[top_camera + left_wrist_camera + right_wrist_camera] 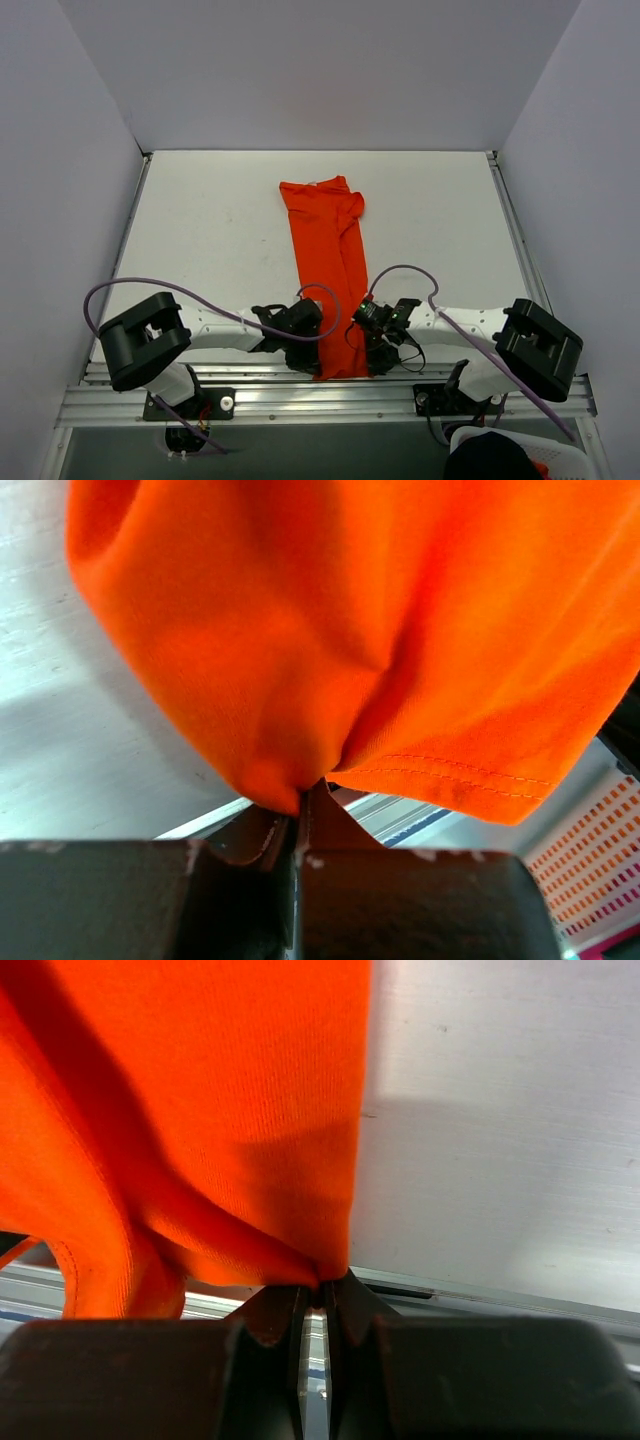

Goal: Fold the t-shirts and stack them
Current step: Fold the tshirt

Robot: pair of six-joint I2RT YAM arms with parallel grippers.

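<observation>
Bright orange-red short-sleeved cloth t-shirt: lies on the white table as a long narrow strip, doubled lengthwise. It runs from near the table's far edge down to its near edge, slightly off straight. Far end shows the collar area and a rumpled sleeve. Near end reaches the table's aluminium rail.

Left gripper: at the strip's near left corner, by the table's near edge. Left wrist view: jaws of the left gripper pressed together with a pinch of the orange cloth between the tips. The fabric gathers into a point there, and the stitched hem hangs just to one side.

Right gripper: at the strip's near right corner, same line along the table's near edge. Right wrist view: jaws of the right gripper closed tight on the shirt's folded edge. The cloth bunches into the tips, with bare table surface beside it.

Both arms lie low over the table's near edge, wrists turned inward toward the strip.
</observation>
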